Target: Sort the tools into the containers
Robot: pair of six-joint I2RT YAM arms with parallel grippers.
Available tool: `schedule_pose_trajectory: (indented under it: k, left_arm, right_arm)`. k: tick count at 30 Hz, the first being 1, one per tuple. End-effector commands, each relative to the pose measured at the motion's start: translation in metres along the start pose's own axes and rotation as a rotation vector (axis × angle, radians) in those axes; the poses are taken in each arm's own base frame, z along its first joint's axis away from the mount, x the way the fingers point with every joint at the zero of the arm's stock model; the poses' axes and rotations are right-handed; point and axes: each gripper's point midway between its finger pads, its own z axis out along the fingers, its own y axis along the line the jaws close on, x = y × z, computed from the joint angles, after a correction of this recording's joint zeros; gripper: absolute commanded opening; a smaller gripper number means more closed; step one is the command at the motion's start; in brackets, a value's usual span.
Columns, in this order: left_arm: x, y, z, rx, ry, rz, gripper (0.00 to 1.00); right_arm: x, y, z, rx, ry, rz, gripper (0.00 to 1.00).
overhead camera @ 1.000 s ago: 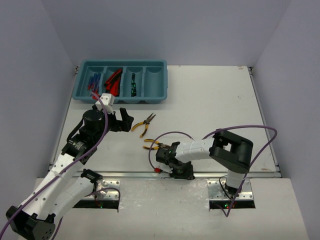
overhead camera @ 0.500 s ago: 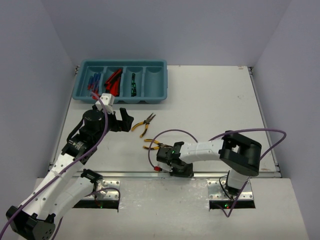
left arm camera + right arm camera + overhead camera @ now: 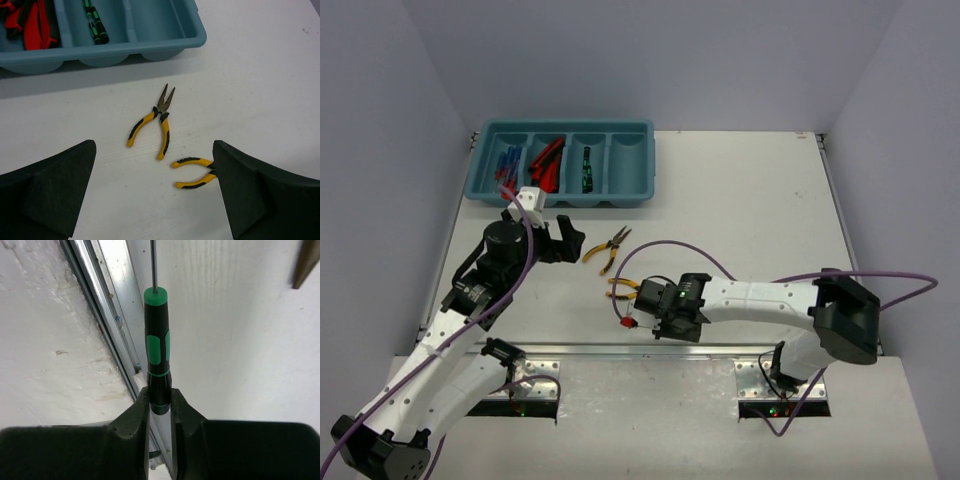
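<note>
My right gripper point(image 3: 160, 395) is shut on the butt end of a thin black-and-green precision screwdriver point(image 3: 157, 350), whose metal shaft points left, roughly along the table's near edge. From above, that gripper point(image 3: 645, 315) sits near the front rail, just below a pair of yellow-handled pliers point(image 3: 623, 288). Long-nose yellow pliers point(image 3: 156, 125) lie ahead of my left gripper point(image 3: 155, 195), which hangs open and empty above the table. The teal tray point(image 3: 642, 160) at the back left holds blue/red screwdrivers point(image 3: 507, 163), red-and-black pliers point(image 3: 548, 160) and a black-and-green screwdriver point(image 3: 586, 170) in separate compartments.
The metal rail point(image 3: 107, 325) along the table's front edge runs beside the held screwdriver. The second pliers point(image 3: 192, 172) are partly hidden behind my left gripper's right finger. Purple cables loop over both arms.
The right arm has stretched out, its elbow swinging right, and its gripper has shifted slightly away from the rail with the screwdriver in it. The left arm has not moved.
</note>
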Motion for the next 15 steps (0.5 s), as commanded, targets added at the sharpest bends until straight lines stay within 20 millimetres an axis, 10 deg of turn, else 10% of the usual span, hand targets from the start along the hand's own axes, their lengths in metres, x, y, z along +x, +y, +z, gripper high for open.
schedule_pose_trajectory:
  k: [1,15]
  left_arm:
    - [-0.019,-0.001,-0.005,-0.003,-0.066,0.005,1.0]
    - [-0.025,0.005,-0.008,-0.043,-0.094,-0.009,1.0]
  right_arm:
    - [-0.022,-0.016,-0.031,0.064,-0.123,0.002,0.0]
    - [-0.039,-0.076,-0.086,0.26,-0.356,0.116,0.0]
